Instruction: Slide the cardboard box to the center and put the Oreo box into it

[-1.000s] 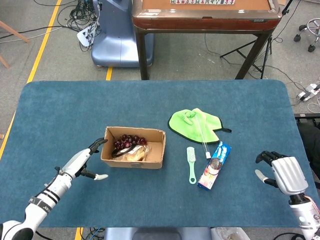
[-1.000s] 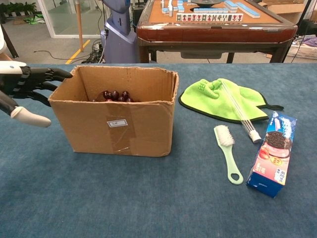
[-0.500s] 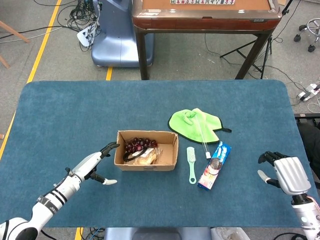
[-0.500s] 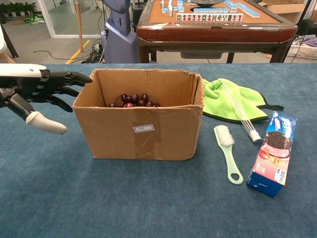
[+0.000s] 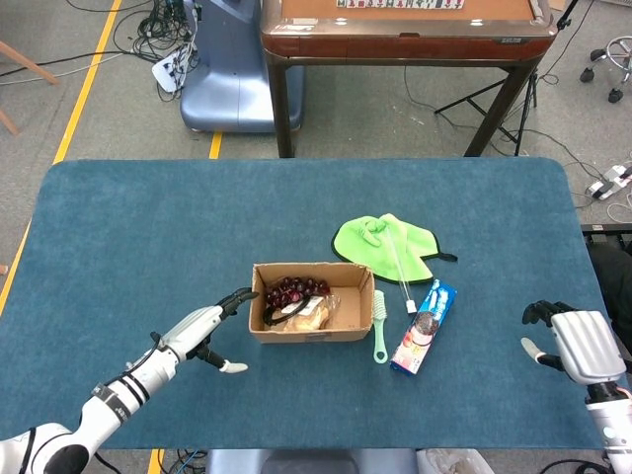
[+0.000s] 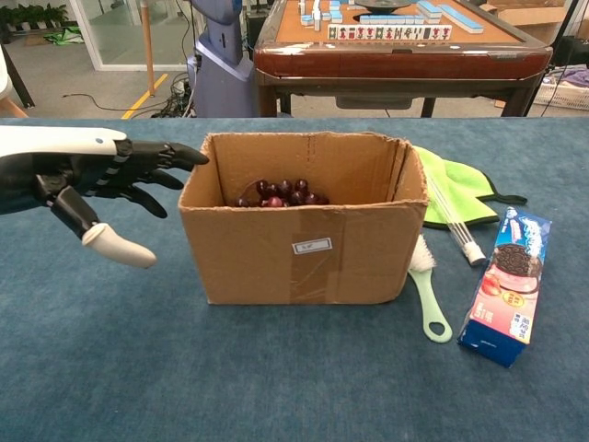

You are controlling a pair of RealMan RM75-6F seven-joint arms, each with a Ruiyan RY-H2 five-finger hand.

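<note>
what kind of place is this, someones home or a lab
Most likely a robotics lab or test space, not a home: cables sprawl over a floor marked with yellow tape, a mahjong table stands behind, and another machine's blue base is parked nearby.

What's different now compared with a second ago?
The left hand has pushed the cardboard box to the right, toward the table's middle, until it meets the green brush. Nothing was picked up. The Oreo box, green cloth and right hand have hardly moved.
</note>
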